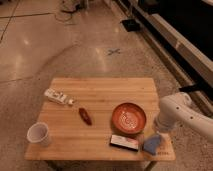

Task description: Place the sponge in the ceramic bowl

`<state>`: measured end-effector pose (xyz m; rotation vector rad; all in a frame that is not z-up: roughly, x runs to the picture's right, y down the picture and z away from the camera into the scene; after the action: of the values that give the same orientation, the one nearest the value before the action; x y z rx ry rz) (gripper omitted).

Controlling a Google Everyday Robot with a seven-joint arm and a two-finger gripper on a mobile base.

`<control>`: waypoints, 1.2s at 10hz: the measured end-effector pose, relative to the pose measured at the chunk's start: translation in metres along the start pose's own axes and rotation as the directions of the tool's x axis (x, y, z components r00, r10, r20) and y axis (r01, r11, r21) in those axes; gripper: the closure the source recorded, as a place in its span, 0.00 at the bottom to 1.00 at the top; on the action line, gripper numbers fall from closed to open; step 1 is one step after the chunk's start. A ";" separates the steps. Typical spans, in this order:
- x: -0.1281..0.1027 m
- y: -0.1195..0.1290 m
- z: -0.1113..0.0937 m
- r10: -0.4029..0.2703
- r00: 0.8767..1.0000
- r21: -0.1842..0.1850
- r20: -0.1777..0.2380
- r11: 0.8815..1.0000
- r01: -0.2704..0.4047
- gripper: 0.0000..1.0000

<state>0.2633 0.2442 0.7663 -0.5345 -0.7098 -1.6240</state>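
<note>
The light-blue sponge (152, 144) lies at the front right corner of the wooden table (100, 90). Left of it and a little further back sits the orange-red ceramic bowl (128, 118), with nothing in it. My white arm comes in from the right, and the gripper (157, 131) hangs at its end, just above and behind the sponge, to the right of the bowl. The arm's bulk hides the gripper's fingers above the sponge.
A flat white-and-red packet (124, 142) lies at the front edge, left of the sponge. A small dark-red object (85, 116) is at mid-table, a white cup (39, 134) front left, and a white tube-like packet (59, 97) at the left edge. Speckled floor surrounds the table.
</note>
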 end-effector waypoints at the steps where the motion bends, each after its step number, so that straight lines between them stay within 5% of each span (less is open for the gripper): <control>1: 0.002 -0.002 0.004 0.000 1.000 -0.009 0.000 1.000 0.000 0.20; 7: 0.001 0.011 0.037 0.058 0.997 -0.035 0.042 0.998 -0.057 0.20; 12: 0.016 0.009 0.033 0.040 0.999 -0.031 0.023 0.999 -0.039 0.70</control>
<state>0.2676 0.2555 0.8021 -0.5871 -0.6885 -1.5960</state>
